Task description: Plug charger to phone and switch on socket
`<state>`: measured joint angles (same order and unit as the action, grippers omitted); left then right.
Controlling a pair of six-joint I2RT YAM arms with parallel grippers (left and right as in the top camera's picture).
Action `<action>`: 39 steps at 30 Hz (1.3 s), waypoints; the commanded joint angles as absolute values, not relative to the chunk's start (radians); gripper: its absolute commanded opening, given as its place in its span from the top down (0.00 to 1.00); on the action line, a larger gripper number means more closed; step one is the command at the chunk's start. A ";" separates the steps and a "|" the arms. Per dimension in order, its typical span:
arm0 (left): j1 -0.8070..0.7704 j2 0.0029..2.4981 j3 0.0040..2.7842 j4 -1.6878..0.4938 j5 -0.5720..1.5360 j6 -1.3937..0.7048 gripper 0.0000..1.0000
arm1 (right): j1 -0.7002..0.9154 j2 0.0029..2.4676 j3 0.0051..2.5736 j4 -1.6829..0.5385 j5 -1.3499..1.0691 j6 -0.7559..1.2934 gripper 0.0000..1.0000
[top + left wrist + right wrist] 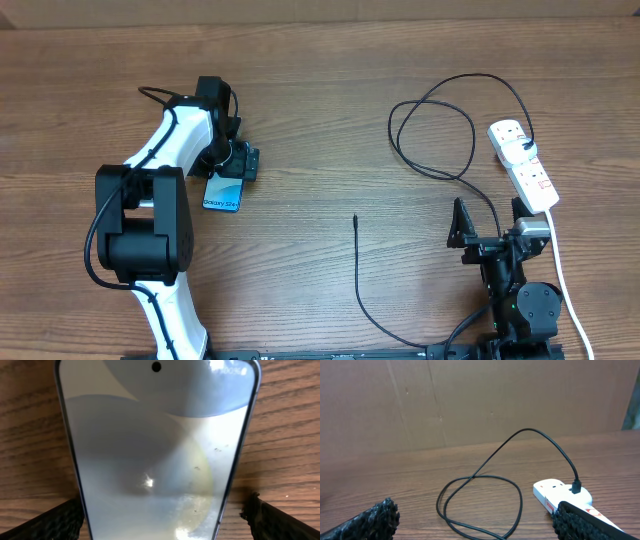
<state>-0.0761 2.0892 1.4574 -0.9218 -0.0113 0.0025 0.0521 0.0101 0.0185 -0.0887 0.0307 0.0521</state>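
Observation:
The phone lies flat on the wooden table at the left, its light screen up; it fills the left wrist view. My left gripper is open and straddles the phone's end, with a finger on each side and a gap on the right. The charger cable lies on the table with its slim free end at mid table. It loops and its black plug sits in a white adapter on the socket strip. My right gripper is open and empty, next to the strip.
The strip's thick white cord runs to the front right edge past the right arm's base. A brown cardboard wall stands behind the table.

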 commanded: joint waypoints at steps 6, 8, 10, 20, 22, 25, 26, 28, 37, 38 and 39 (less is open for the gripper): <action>-0.077 2.106 1.435 -0.919 0.019 0.017 0.00 | 0.048 0.003 0.008 -0.081 0.035 0.047 0.00; -0.076 2.106 1.435 -0.919 0.020 0.019 0.00 | 0.048 0.003 0.008 -0.082 0.035 0.047 0.00; -0.076 2.106 1.434 -0.919 0.020 0.020 0.00 | 0.048 0.003 0.008 -0.081 0.035 0.047 0.00; -0.064 2.106 1.414 -0.915 0.020 0.023 0.01 | 0.048 0.003 0.008 -0.081 0.035 0.047 0.00; -0.064 2.106 1.414 -0.915 0.020 0.023 0.01 | 0.048 0.003 0.008 -0.082 0.035 0.047 0.00; -0.064 2.106 1.414 -0.915 0.020 0.023 0.03 | 0.048 0.003 0.008 -0.081 0.035 0.047 0.00; -0.064 2.106 1.414 -0.915 0.020 0.023 0.04 | 0.048 0.003 0.008 -0.081 0.035 0.047 0.00; -0.064 2.106 1.414 -0.915 0.020 0.023 0.09 | 0.048 0.003 0.008 -0.082 0.035 0.047 0.00; -0.064 2.106 1.414 -0.915 0.020 0.023 0.13 | 0.048 0.003 0.008 -0.081 0.035 0.047 0.00; -0.064 2.106 1.414 -0.915 0.020 0.023 0.13 | 0.048 0.003 0.008 -0.082 0.035 0.047 0.00; -0.064 2.106 1.414 -0.915 0.020 0.023 0.14 | 0.048 0.003 0.008 -0.081 0.035 0.047 0.00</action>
<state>-0.0711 2.0872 1.4483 -0.9150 -0.0013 0.0071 0.0525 0.0101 0.0185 -0.0887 0.0307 0.0517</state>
